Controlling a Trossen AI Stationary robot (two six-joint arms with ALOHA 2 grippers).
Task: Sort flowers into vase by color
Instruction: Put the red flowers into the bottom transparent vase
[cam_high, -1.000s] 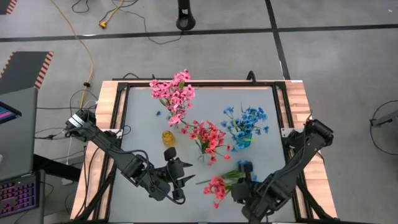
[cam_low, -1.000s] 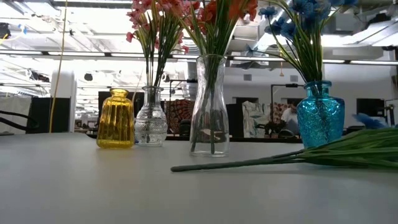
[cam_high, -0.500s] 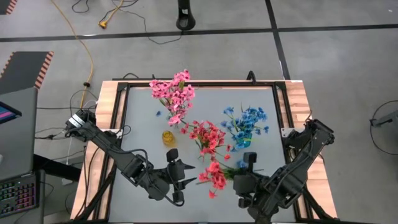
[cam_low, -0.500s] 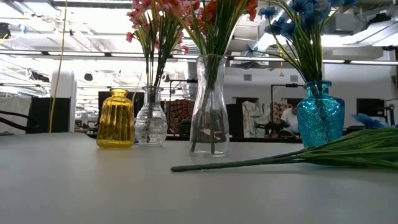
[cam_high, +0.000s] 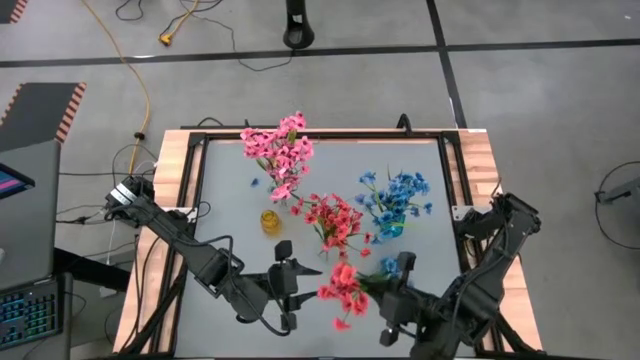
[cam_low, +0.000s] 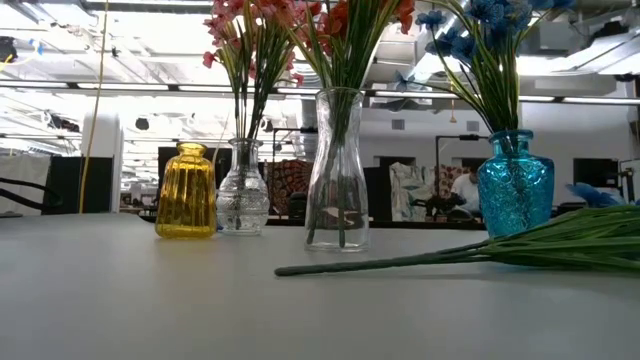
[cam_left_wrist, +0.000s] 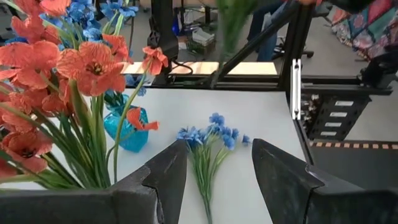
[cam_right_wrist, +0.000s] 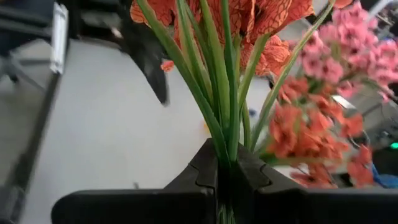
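Note:
My right gripper (cam_high: 380, 292) is near the table's front edge, shut on a coral-red flower spray (cam_high: 344, 288) whose blossoms stand up toward the high camera. My left gripper (cam_high: 300, 272) is open just left of those blossoms and touches nothing. A blue spray (cam_left_wrist: 208, 140) lies flat on the table; its long stems (cam_low: 450, 256) show in the low view. A tall clear vase (cam_low: 337, 170) holds coral-red flowers (cam_high: 335, 220). A small clear vase (cam_low: 243, 188) holds pink flowers (cam_high: 282, 150). A blue vase (cam_low: 515, 185) holds blue flowers (cam_high: 398, 195). My right gripper pinches the coral-red spray's bundled green stems (cam_right_wrist: 226, 146) between its two fingers (cam_right_wrist: 205, 168), below the leaves and blossoms. The spray is lifted clear of the table. Its stems rise out of the fingers and fan out to the blossoms (cam_right_wrist: 249, 15).
A yellow vase (cam_high: 270, 220) with no flowers stands left of the small clear vase. A dark frame and wooden rails (cam_high: 478, 170) border the grey table. Free tabletop lies along the left side (cam_high: 220, 200) and behind the vases.
My right gripper has raised the coral-red spray off the table. The spray lay flat with its blossoms pointing left; now it is tipped up, with the blossoms nearer the high camera and closer to the coral-red vase. The blue spray has stayed on the table.

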